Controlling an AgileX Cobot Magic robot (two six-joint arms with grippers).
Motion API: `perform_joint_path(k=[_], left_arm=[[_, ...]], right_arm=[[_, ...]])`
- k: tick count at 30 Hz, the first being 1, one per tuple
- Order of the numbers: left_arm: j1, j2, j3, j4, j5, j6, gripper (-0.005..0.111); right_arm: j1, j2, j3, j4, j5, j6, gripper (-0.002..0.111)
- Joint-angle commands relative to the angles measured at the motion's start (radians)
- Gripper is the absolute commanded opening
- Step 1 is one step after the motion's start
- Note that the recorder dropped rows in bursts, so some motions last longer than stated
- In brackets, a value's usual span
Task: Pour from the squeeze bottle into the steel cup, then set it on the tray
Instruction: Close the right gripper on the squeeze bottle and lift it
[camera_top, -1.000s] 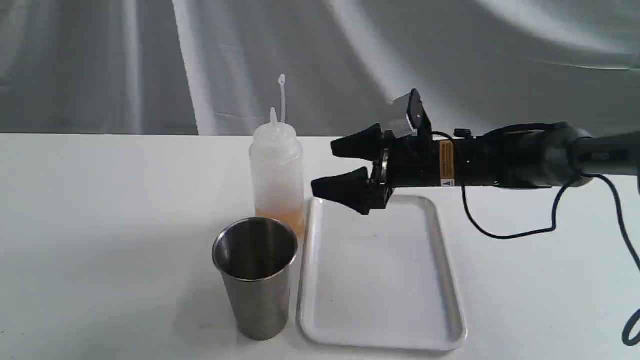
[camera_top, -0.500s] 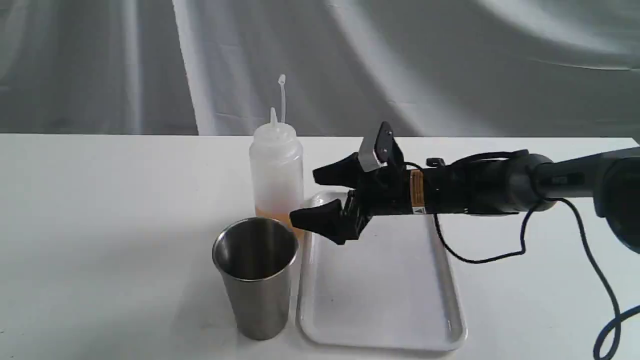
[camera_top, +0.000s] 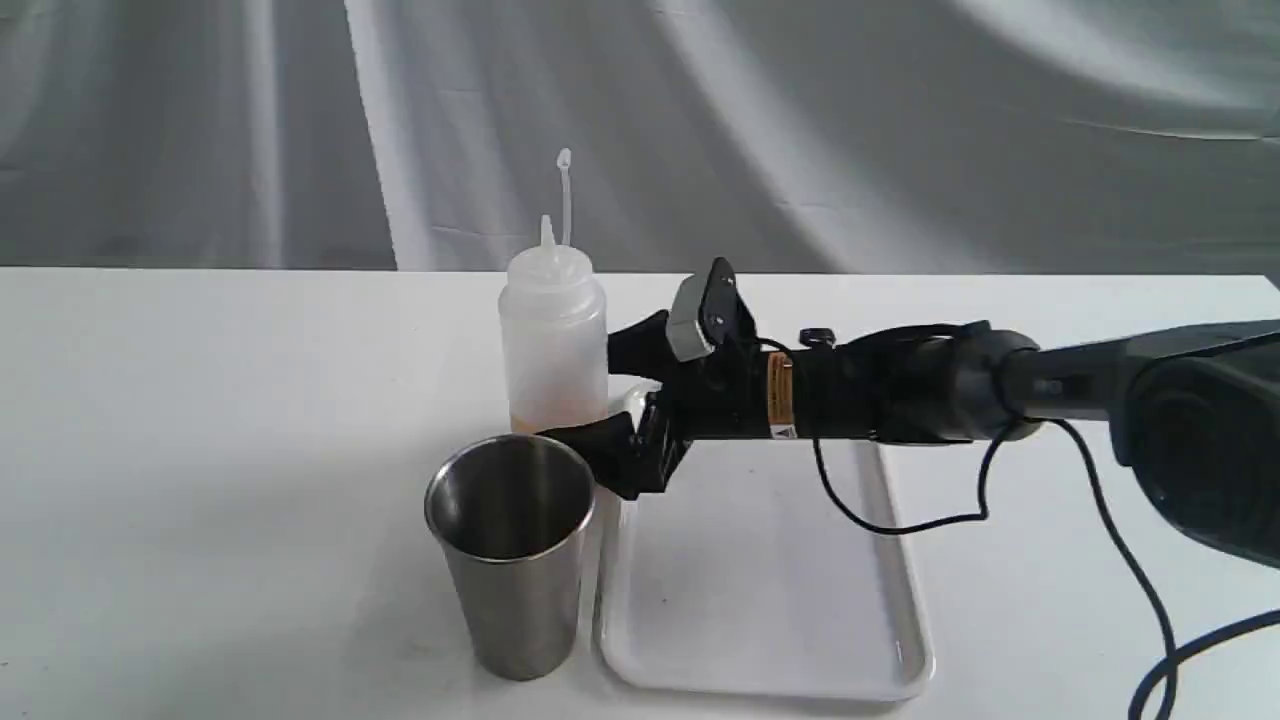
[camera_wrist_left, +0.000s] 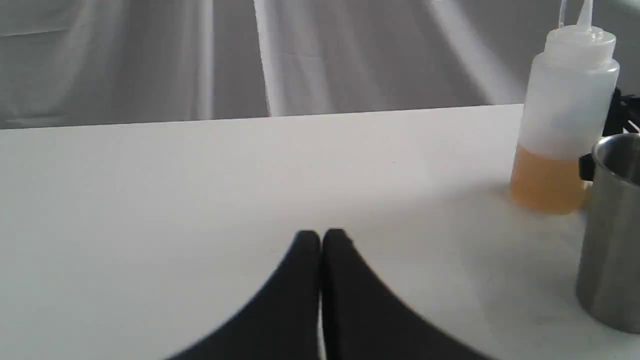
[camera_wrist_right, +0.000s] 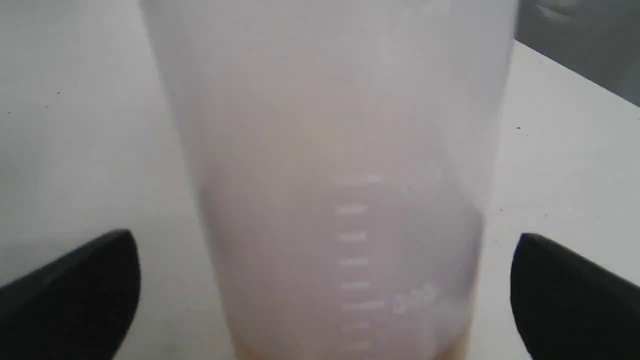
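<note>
Grey drapery (camera_top: 800, 130) backs the white worktop (camera_top: 200, 420), where the translucent white squeeze bottle (camera_top: 553, 330) stands behind the brushed steel cup (camera_top: 512, 570), beside the flat white tray (camera_top: 760, 610). Right claw (camera_top: 582, 392) straddles it, jaws apart, apparently untouching; left claw (camera_wrist_left: 320, 239) sits closed.

The right gripper (camera_top: 597, 392) has swung in, jaws flanking the squeeze bottle (camera_top: 553, 330).

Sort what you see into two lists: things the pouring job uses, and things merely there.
Used by the job:
squeeze bottle, upright on the table
steel cup
tray
right hand, open, one finger on either side of the bottle

Merely there:
left hand, shut, away from the bottle
table
grey backdrop cloth
black cable
</note>
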Motion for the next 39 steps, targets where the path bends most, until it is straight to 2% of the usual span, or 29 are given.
perform_joint_path(k=[1, 15, 26, 29, 39], left_arm=[[0.002, -0.003, 0.004, -0.001, -0.008, -0.007, 0.0], [0.002, -0.003, 0.004, -0.001, -0.008, -0.006, 0.0], [0.002, -0.003, 0.004, -0.001, -0.008, -0.004, 0.0], [0.002, -0.003, 0.004, -0.001, -0.008, -0.004, 0.0], [0.002, -0.003, 0.004, -0.001, -0.008, -0.006, 0.0]], right_arm=[[0.009, 0.014, -0.026, 0.024, 0.001, 0.004, 0.105], [0.047, 0.079, -0.124, 0.043, 0.012, 0.023, 0.105], [0.063, 0.082, -0.126, 0.068, 0.028, 0.026, 0.102], [0.063, 0.082, -0.126, 0.066, 0.032, 0.026, 0.093], [0.063, 0.082, -0.126, 0.066, 0.021, 0.052, 0.027]])
